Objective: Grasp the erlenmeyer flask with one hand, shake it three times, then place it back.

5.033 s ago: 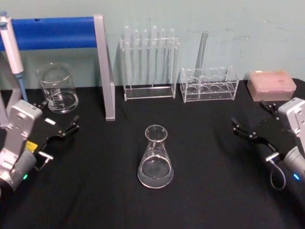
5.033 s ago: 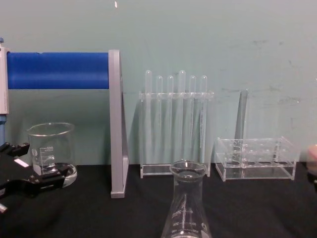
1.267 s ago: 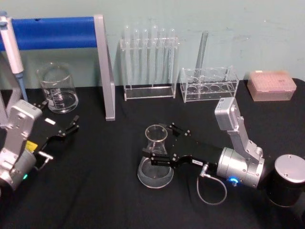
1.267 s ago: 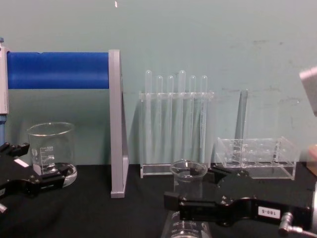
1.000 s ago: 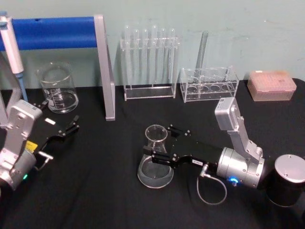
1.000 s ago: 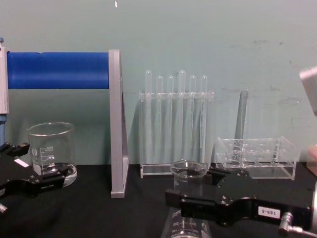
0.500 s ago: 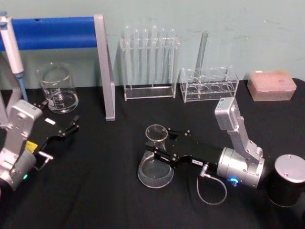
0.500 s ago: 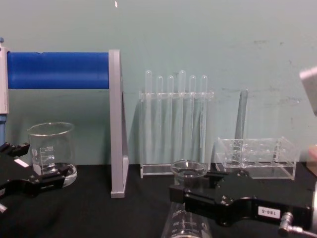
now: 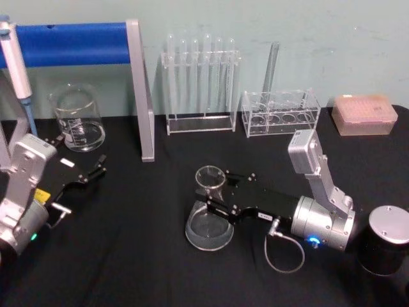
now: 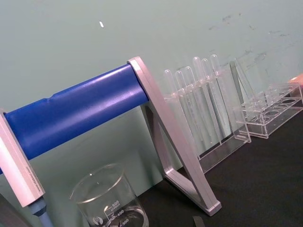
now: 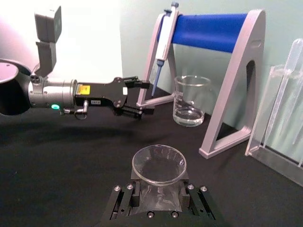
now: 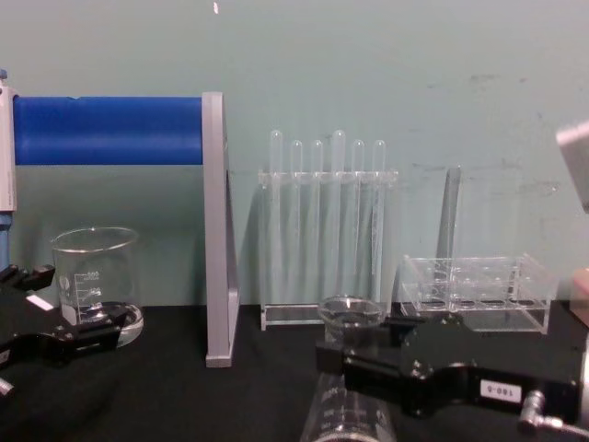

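One erlenmeyer flask (image 9: pixel 207 231), middle of counter (image 9: pixel 128 256), neck clamped between right gripper (image 9: pixel 212 203) fingers. Risk: smooth glass slipping in the pinch when shaken; wide swing striking far test-tube rack (image 9: pixel 199 121). Left gripper (image 9: pixel 98 166) parked left, fingers apart.

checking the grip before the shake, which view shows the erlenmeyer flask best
Right wrist view: the erlenmeyer flask sits centred, neck between the right gripper's fingers. Head view shows the whole flask from above, the gripper at its neck. Chest view shows its rim, the neck hidden behind the gripper.
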